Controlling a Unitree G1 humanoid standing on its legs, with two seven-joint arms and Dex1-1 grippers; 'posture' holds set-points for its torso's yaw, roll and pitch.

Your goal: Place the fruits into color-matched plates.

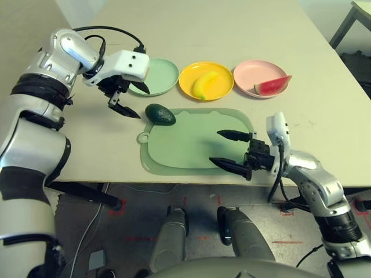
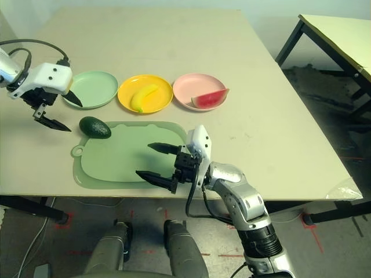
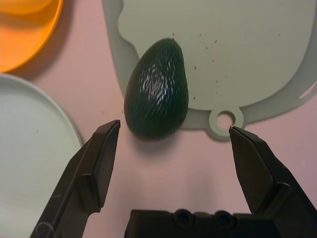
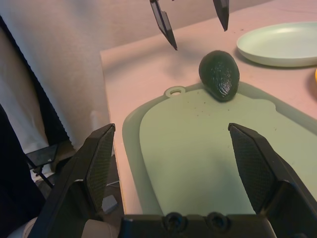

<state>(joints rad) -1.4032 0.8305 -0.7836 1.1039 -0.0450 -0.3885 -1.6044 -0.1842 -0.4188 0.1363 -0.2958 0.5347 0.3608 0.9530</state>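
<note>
With banana and watermelon plated, the left hand (image 1: 128, 101), fingers apart at frame left, must descend onto the avocado (image 1: 160, 114).

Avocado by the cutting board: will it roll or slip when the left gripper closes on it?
The avocado looks rounded and egg-shaped, so it may roll if nudged off-centre. Its pebbled skin probably helps grip. It straddles the cutting board edge, so it may rock.

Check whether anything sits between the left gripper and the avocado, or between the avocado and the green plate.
Nothing visible does. The left gripper hangs open beside the avocado, and bare table separates it from the green plate.
</note>
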